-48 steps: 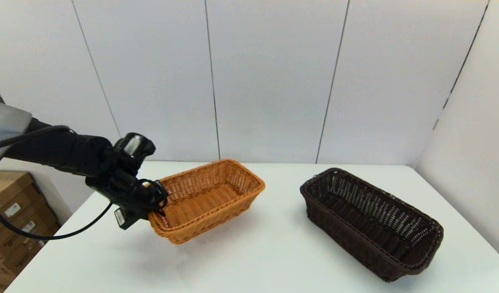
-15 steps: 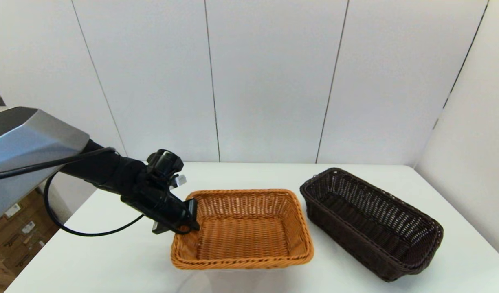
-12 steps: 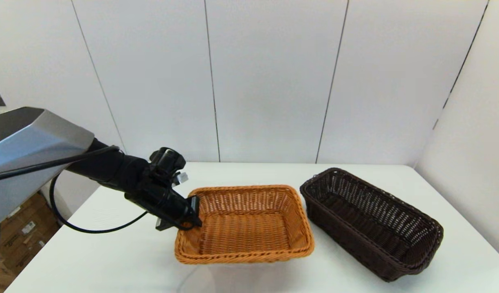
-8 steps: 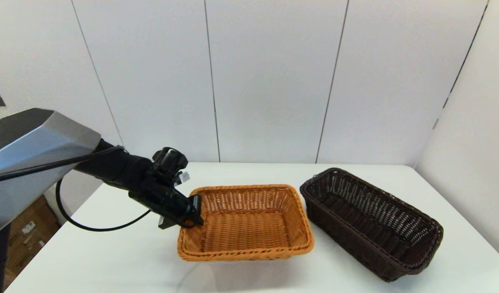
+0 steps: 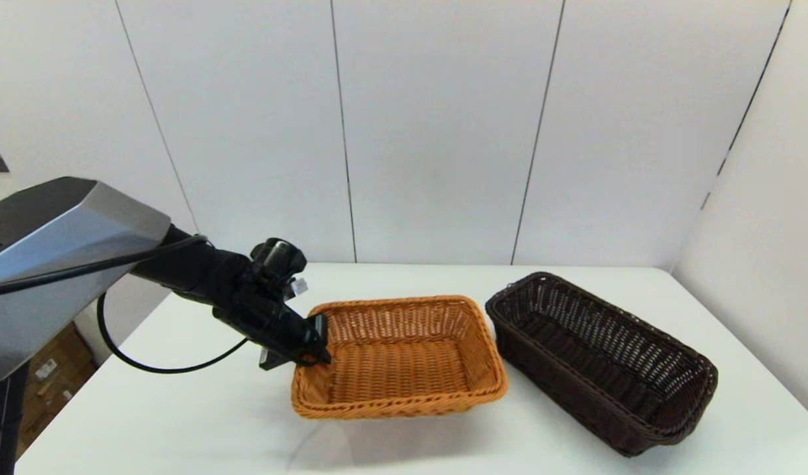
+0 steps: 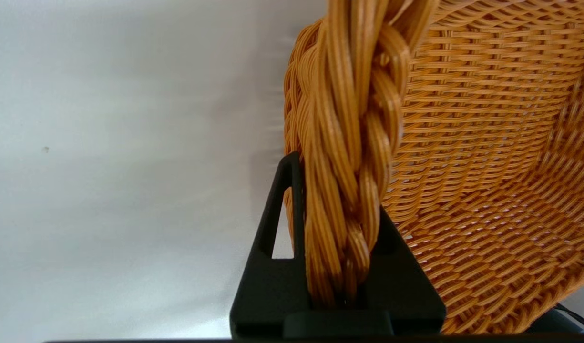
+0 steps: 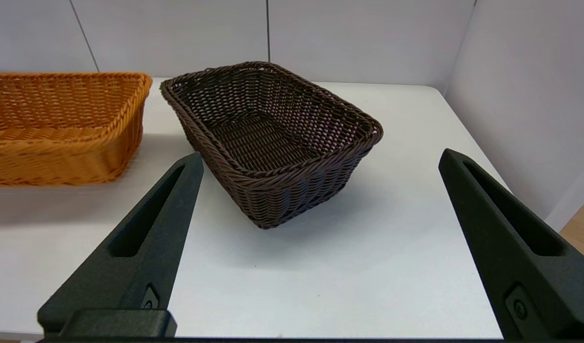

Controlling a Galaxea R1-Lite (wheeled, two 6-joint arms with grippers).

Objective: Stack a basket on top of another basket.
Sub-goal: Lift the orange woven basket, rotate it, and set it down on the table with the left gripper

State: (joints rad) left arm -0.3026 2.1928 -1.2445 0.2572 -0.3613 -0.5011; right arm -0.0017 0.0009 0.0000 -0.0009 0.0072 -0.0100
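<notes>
White table: (image 5: 199, 422) plain top, white panelled wall behind, cardboard boxes (image 5: 44, 376) on the floor past its left edge.
L gripper: (image 5: 314, 343) reaches in from the robot's left, fingers pinching the braided rim at the short end of the orange-tan basket (image 5: 400, 359). Left wrist view shows the rim braid wedged betw. the two black fingers (image 6: 277, 224), one finger outside the wall, the other inside the basket.
Orange-tan basket: held by that one end. Shadow on the table lies under its near side. Right wrist view shows a shadow band beneath it too (image 7: 63, 126), so it looks lifted or tilted, but whether the far end touches the table, can't tell. Nothing in it.
Dark brown basket: (image 5: 601, 359) sits flat on the table, well beyond the L fingers, on the far side of the orange-tan one. Its near-left corner is just beside the orange-tan basket's right end; touching or not, can't tell. Long axis runs diagonally, back-left to front-right. Open side up, nothing in it.
R gripper: (image 7: 315, 166) out of the head view. Its wrist view shows fingers spread wide, holding nothing, above the table's near edge. Dark brown basket (image 7: 272, 138) lies ahead of and betw. the fingers, apart from both; orange-tan basket is off beyond the one finger.
</notes>
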